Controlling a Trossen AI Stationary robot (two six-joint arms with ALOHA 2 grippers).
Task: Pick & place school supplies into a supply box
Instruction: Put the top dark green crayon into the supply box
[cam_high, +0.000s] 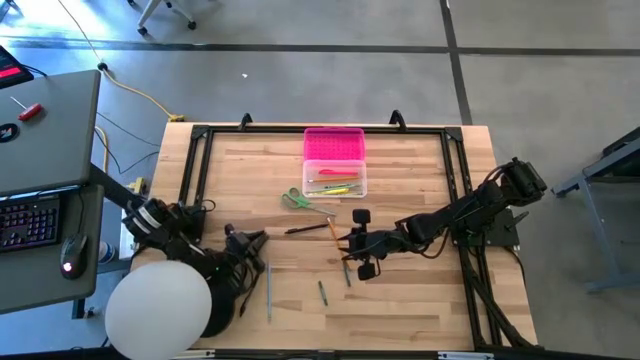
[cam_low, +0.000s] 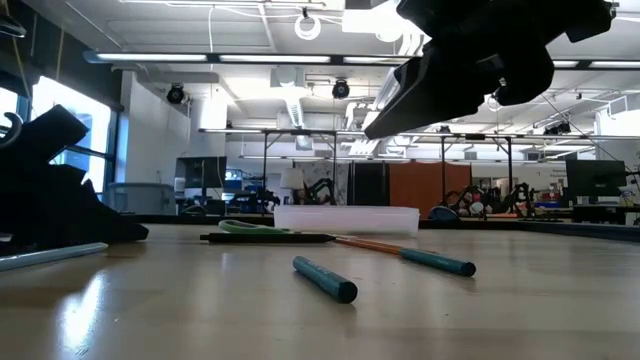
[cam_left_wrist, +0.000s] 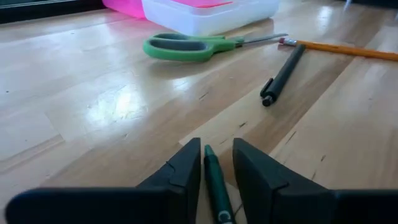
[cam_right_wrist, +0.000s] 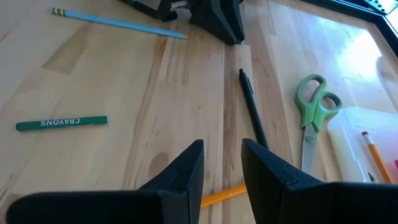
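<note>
Green crayon (cam_left_wrist: 214, 183) sits between the fingers of the left tool (cam_left_wrist: 217, 148). The jaws are partly apart and straddle it, with a slim gap on one side, so no firm grip is seen. Right tool (cam_right_wrist: 222, 148) hangs above the counter (cam_high: 420, 310), jaws apart, nothing in them. Orange pencil (cam_right_wrist: 222, 196) lies on the counter right under its tips. Black pen (cam_right_wrist: 252, 112) lies just ahead of the right tool, between the two tools. A second green crayon (cam_right_wrist: 61, 123), printed CRAYONS, lies off to the right tool's side, apart from it. Blue pencil (cam_right_wrist: 118, 23) is farther out, near the left arm. Green-handled scissors (cam_right_wrist: 317, 106) lie past the pen, just beside the box. Supply box (cam_high: 363, 180) is farthest from the left tool. It is open, the pink lid (cam_high: 335, 143) is flat on its far side, and pens (cam_high: 335, 181) are in the clear base.
</note>
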